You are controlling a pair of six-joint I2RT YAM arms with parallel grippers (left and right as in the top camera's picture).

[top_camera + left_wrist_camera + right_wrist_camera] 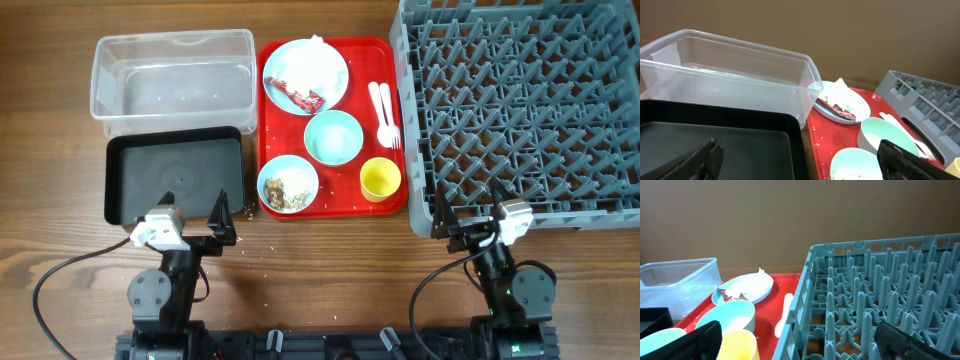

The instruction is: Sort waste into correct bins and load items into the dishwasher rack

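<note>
Overhead view: the left fingers (223, 215) are spread wide and hold nothing, positioned over the near edge of the black tray (175, 175). The right fingers (440, 218) are equally wide and empty, at the near edge of the dishwasher rack (520, 100). This placement probably assigns the bins to the left arm and the rack to the right arm. The clear tub (172, 38) lies beyond the black tray, and both are empty. The red tray (385, 60) sits between the bins and the rack on the table. It carries a plate (273, 75) with a crumpled napkin (315, 52) and a red wrapper (298, 95). It also carries an empty bowl (333, 137), a second bowl (285, 165) containing food scraps (290, 190), a yellow cup (380, 179), a spoon (377, 98) and a fork (391, 128). The rack holds nothing. Left wrist view: the fingers frame the black tray, with the tub behind it and the plate to the right, so the waste is within reach. Right wrist view: the fingers frame the rack's near wall, and the cup, bowl and spoon lie just to its left for a short transfer.
</note>
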